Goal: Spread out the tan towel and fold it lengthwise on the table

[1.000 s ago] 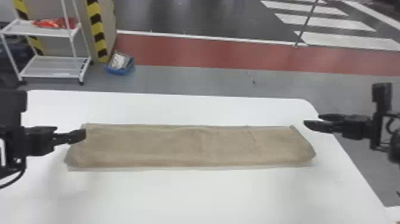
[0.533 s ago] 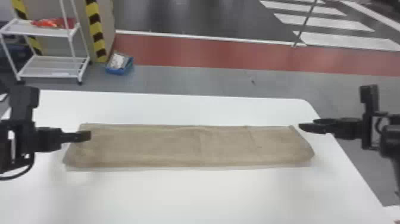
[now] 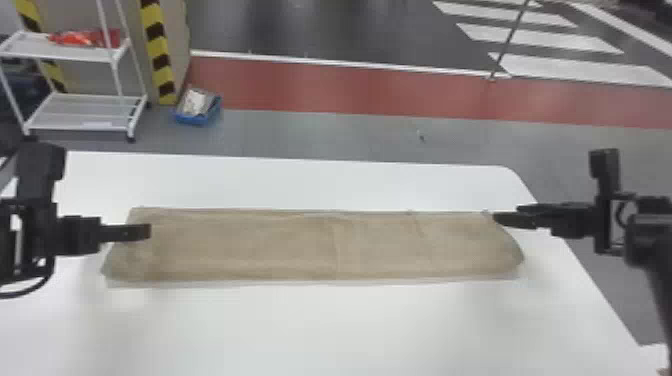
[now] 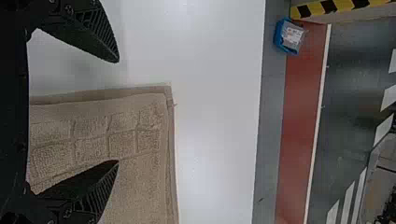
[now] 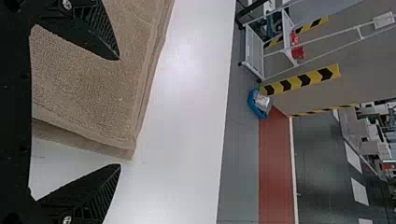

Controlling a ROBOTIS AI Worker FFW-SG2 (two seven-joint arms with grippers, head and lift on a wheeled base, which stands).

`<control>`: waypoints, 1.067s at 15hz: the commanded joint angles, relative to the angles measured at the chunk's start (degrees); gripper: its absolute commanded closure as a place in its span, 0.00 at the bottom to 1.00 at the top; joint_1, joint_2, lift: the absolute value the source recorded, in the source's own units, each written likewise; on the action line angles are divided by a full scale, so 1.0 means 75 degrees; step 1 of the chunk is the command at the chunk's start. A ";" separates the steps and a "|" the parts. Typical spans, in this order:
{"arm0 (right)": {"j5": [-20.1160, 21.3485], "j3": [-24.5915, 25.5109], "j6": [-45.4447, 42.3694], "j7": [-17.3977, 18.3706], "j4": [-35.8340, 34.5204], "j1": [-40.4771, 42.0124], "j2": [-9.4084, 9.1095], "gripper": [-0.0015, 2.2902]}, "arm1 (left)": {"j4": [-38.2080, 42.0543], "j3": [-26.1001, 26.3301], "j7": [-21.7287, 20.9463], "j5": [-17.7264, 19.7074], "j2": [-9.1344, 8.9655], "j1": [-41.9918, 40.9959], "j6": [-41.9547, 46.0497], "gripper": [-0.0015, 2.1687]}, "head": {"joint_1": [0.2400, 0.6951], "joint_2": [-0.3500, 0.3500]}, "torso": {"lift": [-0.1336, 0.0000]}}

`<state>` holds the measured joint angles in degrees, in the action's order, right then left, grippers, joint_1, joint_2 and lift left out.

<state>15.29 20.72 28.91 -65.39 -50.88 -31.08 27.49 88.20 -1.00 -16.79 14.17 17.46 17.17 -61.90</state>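
Observation:
My left gripper is over the left end of the tan towel, which lies folded in a long flat strip across the white table. Over the towel's far right corner is my right gripper. In the left wrist view the left gripper stands open, a towel corner below and between its fingers. The right wrist view has the right gripper open as well, with the towel's corner between its spread fingers and layered edges showing. Neither gripper holds the cloth.
Beyond the table's far edge stand a white wire shelf and a blue bin on the floor, both at the back left. A striped yellow and black post rises beside them.
My left gripper has lowered a little, still above the towel's left end. The right gripper has shifted left, now over the far right corner. The towel lies as before.

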 commanded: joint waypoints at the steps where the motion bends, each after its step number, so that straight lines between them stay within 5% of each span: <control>1: -0.0081 0.0003 -0.0110 0.0047 0.0046 0.0124 -0.0009 0.02 | 0.0005 -0.0031 -0.0034 0.0056 0.0004 -0.0015 -0.0179 0.06 | 1.00 0.24 | 0.07; 16: -0.0362 0.0038 0.0148 0.0012 -0.0118 0.0405 -0.0021 0.05 | 0.0134 -0.0125 -0.0034 0.0091 0.0004 -0.0179 -0.0437 0.06 | 1.00 0.24 | 0.07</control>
<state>12.57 20.90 29.99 -65.31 -51.67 -28.11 27.33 89.21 -1.90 -17.05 14.85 17.44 15.60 -65.18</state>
